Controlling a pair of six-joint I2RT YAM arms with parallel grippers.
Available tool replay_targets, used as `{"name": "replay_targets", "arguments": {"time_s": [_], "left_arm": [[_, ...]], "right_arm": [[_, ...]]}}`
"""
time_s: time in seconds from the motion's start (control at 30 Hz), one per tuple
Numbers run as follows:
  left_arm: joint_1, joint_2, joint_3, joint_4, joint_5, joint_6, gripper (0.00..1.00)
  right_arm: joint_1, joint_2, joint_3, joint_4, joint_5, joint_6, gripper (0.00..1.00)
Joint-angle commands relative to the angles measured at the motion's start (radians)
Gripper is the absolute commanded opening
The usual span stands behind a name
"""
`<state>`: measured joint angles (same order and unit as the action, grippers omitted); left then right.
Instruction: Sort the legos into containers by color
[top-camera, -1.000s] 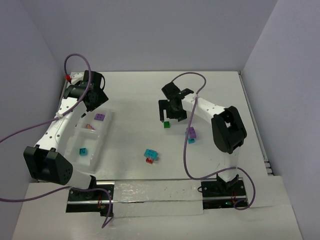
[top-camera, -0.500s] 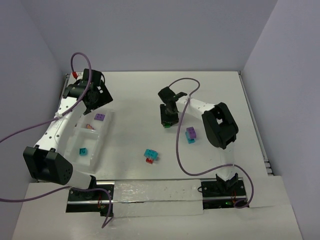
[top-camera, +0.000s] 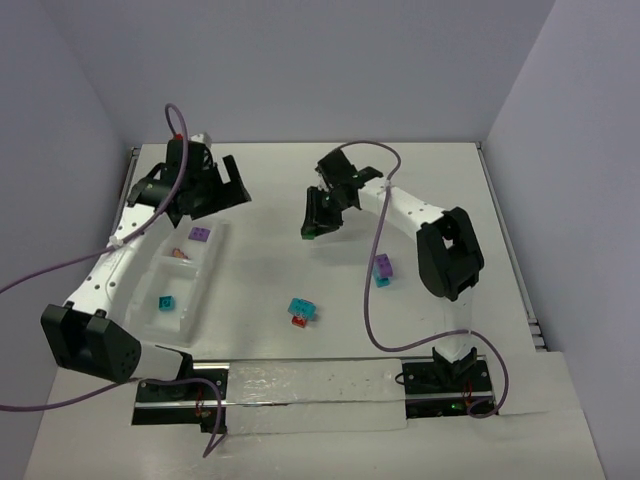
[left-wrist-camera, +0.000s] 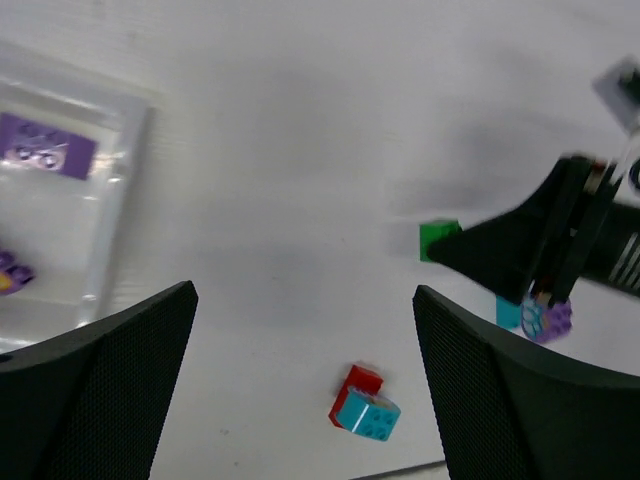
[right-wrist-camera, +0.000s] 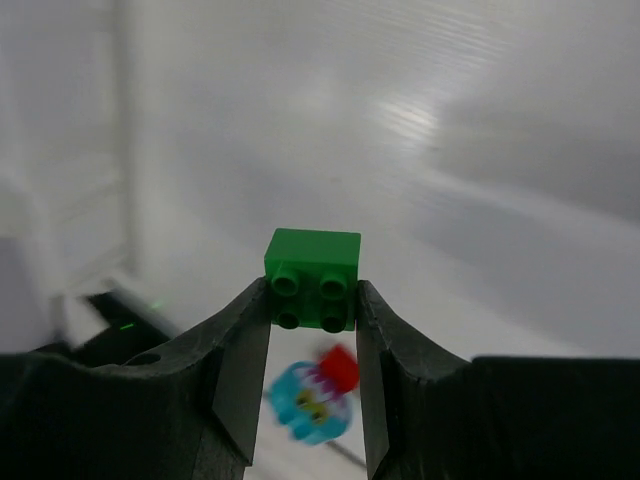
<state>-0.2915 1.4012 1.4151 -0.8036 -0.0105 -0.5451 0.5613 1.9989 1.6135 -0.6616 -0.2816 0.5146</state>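
Grips green brick (right-wrist-camera: 313, 262) in right hand (right-wrist-camera: 312, 292), above bench (top-camera: 262, 285), for transfer to tray (top-camera: 190, 300) at far left. Holds left hand (left-wrist-camera: 305, 295) wide, empty.

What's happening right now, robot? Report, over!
Right pincer shut on green lego. Left pincer open, empty, near tray. Nothing between green lego and tray, over.

Glossy green plastic brick (right-wrist-camera: 312, 262), clear plastic tray (left-wrist-camera: 70, 215), matt white table (left-wrist-camera: 270, 150).
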Motion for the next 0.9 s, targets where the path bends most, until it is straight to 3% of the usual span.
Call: {"name": "replay_targets", "arguments": {"time_s": [0.0,0.1,0.27,0.5,0.87], "left_arm": [[-0.053,-0.108,-0.105,0.216,0.206,0.07,0.96],[-0.056,-0.19,-0.225,0.354,0.333,0.117,0.95],[-0.063,-0.397,-0.449,0.63,0.407,0.202,0.96],[-0.079,-0.33,-0.423,0.635,0.466,0.275,0.95],[-0.116,-0.241,-0.413,0.723,0.522,0.348,0.93]], "right_arm": [[-0.082,-0.106,0.069,0.076,-0.379,0.151,0.15],[-0.124,-0.135,0.035,0.151,-0.551,0.304,0.16],[-0.14,-0.174,-0.038,0.34,-0.706,0.509,0.17],[-0.12,-0.196,-0.101,0.546,-0.83,0.677,0.17],[-0.074,-0.192,-0.139,0.749,-0.873,0.833,0.18]]}}
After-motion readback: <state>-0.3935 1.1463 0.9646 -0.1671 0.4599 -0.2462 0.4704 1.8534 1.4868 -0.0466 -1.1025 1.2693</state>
